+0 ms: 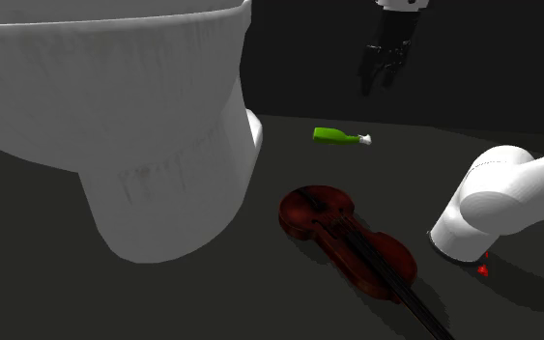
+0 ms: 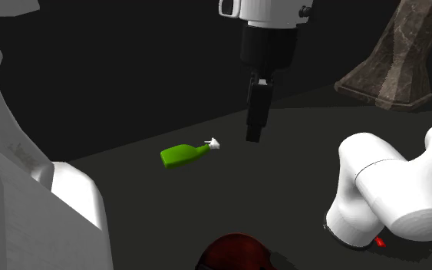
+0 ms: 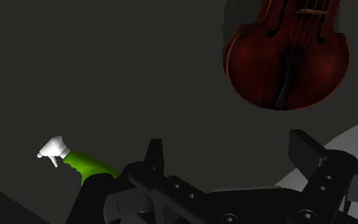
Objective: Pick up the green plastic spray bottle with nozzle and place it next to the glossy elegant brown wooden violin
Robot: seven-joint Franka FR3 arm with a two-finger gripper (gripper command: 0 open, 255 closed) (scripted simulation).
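Surface: I recorded a flat, dark grey surface (image 1: 289,159), dimly lit.
Bottle: I found a green spray bottle (image 1: 334,136) lying on its side, its white nozzle pointing to the shoulder view's right.
Violin: A glossy red-brown violin (image 1: 342,232) lay flat, face up, well apart from the bottle.
Bulk item: A large white rounded form (image 1: 154,164) stood near the violin.
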